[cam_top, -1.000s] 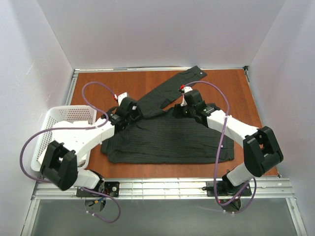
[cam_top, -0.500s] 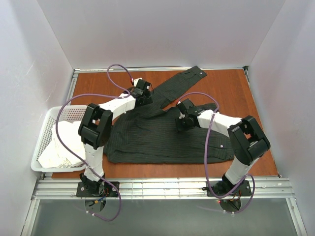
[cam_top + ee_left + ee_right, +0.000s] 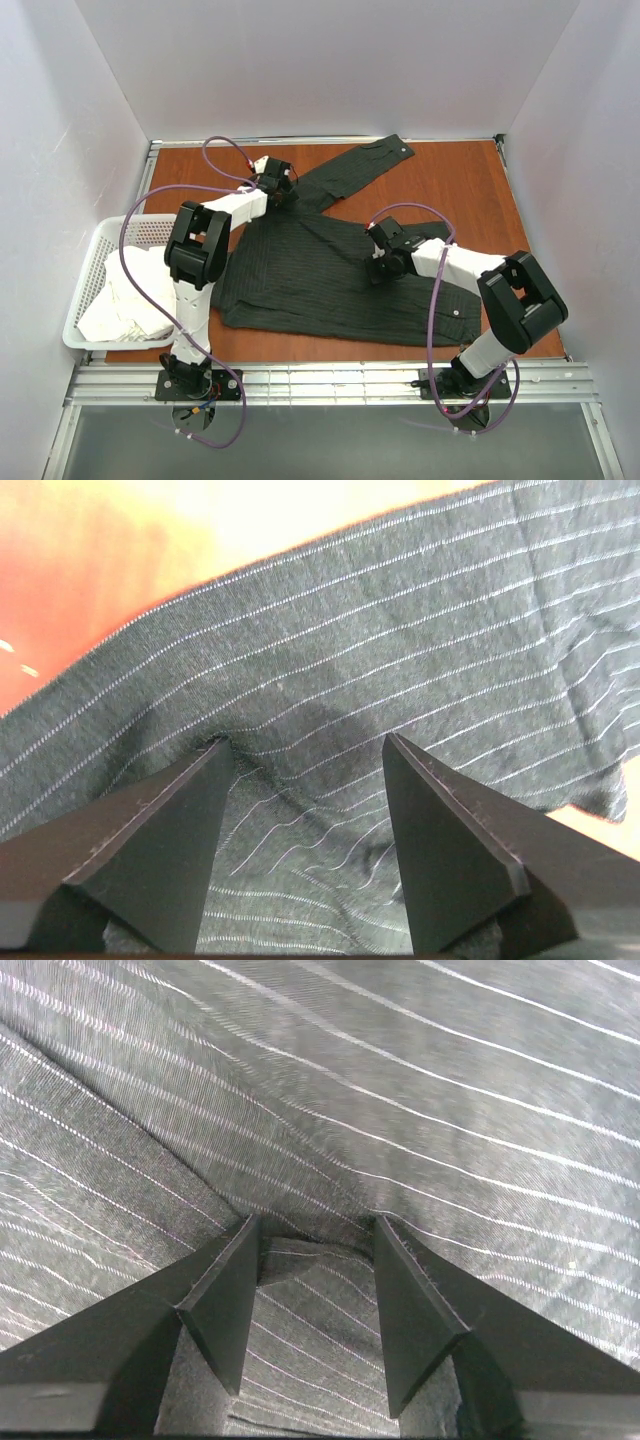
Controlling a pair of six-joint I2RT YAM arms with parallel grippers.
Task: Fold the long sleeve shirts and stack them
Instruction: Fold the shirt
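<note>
**Booth:** Where is the shirt lying right now?

**Me:** The shirt (image 3: pixel 320 285) is lying spread out dark and flat in the middle of the surface (image 3: pixel 480 190). One sleeve (image 3: pixel 360 168) is slanting away toward the far edge.

**Booth:** And what is your left side doing?

**Me:** My left end effector (image 3: pixel 276 186) is reaching to the shirt's far left corner, about where that sleeve is joining the body. Its fingers are standing spread, tips pressing into the striped cloth, and a pucker is rising between them. I'm judging this is the spot to gather so the sleeve can be folded in over the body.

**Booth:** And the right?

**Me:** My right end effector (image 3: pixel 386 262) is sitting low on the body, right of centre. Its fingers are partway apart with a ridge of cloth bridging the tips. I cannot tell whether that is a true pinch or just cloth lying there. I'm reading it as an anchor, so the body is not sliding while the left works.

**Booth:** Is anything getting in the way?

**Me:** The basket (image 3: pixel 130 228) is sitting at the left edge, beside my left arm, with white cloth (image 3: pixel 125 300) in it. A purple cable (image 3: pixel 222 148) is looping near my left wrist, and I'm thinking it could drag on the fabric. I'm not making out the second sleeve.
</note>
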